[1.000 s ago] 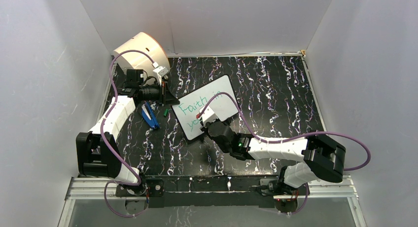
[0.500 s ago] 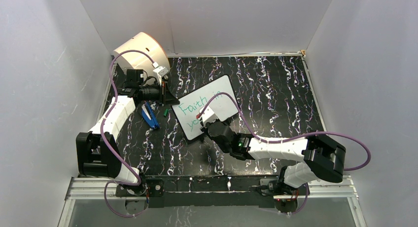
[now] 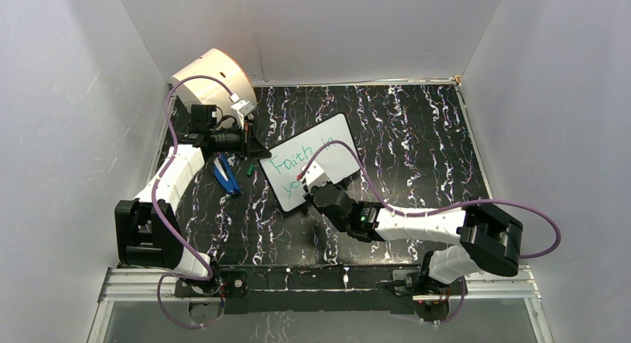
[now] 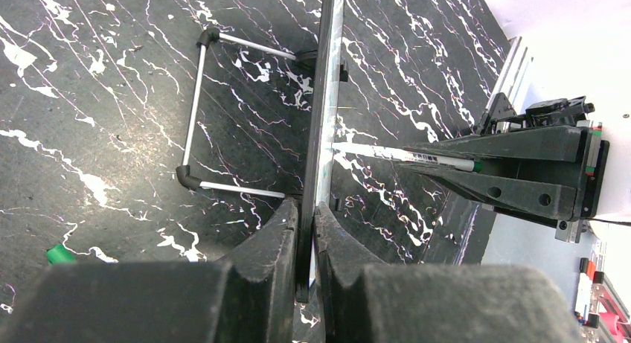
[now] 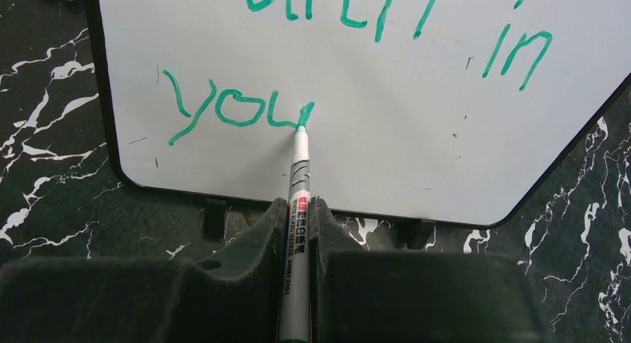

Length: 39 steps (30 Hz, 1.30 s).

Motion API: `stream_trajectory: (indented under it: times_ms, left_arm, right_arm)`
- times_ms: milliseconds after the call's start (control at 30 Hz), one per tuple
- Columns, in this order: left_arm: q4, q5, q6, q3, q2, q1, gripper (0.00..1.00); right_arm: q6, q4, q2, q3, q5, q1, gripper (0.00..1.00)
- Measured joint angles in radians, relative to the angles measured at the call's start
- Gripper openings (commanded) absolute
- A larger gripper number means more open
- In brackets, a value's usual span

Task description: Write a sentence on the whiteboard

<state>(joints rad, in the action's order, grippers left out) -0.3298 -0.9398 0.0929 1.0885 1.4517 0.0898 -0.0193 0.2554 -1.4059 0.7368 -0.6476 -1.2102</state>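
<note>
Green-tipped marker clamped in right gripper touches whiteboard; left gripper pinches its edge.

Left arm stretched forward, right arm angled left — both jaws clamped.

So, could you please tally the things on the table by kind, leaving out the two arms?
whiteboard: 1
marker: 1
green cap: 1
blue item: 1
cream drum: 1
Total: 5
</note>
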Motion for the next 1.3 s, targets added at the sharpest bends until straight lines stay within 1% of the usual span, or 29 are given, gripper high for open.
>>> stream_trajectory:
  times_ms: [533,867,1300]
  left_arm:
    - [0.000,0.000,0.000,0.000,0.000,0.000,0.00]
    - [-0.003,0.000,0.000,0.001,0.000,0.000,0.00]
    - [-0.004,0.000,0.000,0.001,0.000,0.000,0.00]
  right_arm:
    - [0.002,-0.019,0.022,-0.003,-0.020,0.004,0.00]
    - [0.039,0.016,0.038,-0.009,-0.026,0.012,0.00]
    - [0.047,0.040,0.038,-0.009,-0.003,0.019,0.00]
